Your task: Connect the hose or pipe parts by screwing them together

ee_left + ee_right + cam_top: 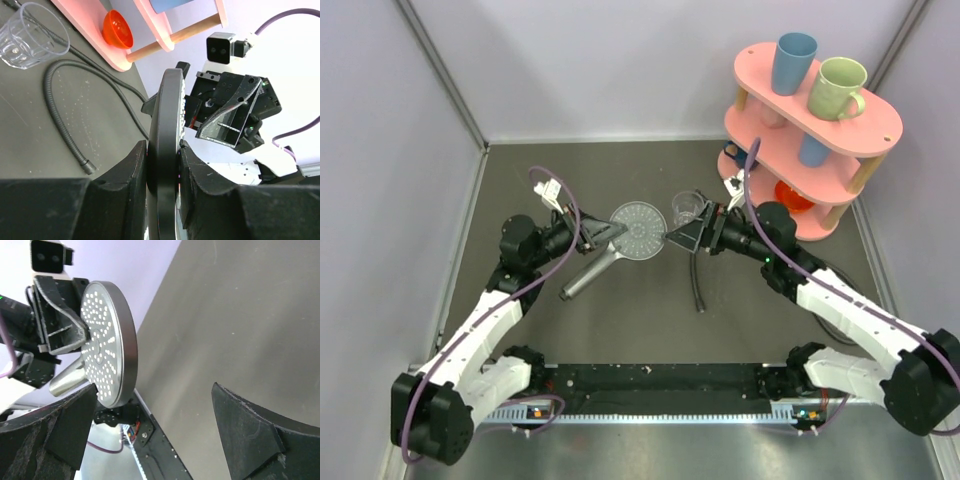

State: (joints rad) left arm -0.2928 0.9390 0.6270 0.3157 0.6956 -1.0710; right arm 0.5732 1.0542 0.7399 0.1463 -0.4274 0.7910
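**Top view.** You have the hand shower (638, 228) over the middle of the table (620, 330). Its perforated disc faces up and its handle slants toward the near left. Your left gripper (605, 232) is clamped on the disc's left rim. Your right gripper (676, 236) sits just beside the right rim, jaws parted, grasping nothing. The hose (698, 285) lies on the table on the near side of the right gripper, apart from the shower. A glass cup (687, 207) stands just behind that gripper. At far right you have a pink shelf (820, 150) with a blue cup (793, 62) and a green mug (838, 88) on top, and an orange bowl (792, 197) on its lowest tier.

**Left wrist view.** You see the disc edge-on, pinched between both left fingers (125, 175). The right gripper (225, 115) faces it from beyond, spread open. The hose (60, 120) curves across the table at left, and its end lies bare, joined to nothing. The glass cup (30, 35) stands at top left, and the orange bowl (117, 27) rests on the shelf base.

**Right wrist view.** You see the hand shower (105, 345) at a steep slant, with white holes and the grey handle angling away at lower left. The left gripper (60, 325) is clenched on its far rim. Your right fingers (250, 435) stand wide apart at the lower corners. The disc's near rim lies just beside one of them, and you cannot tell whether they touch.
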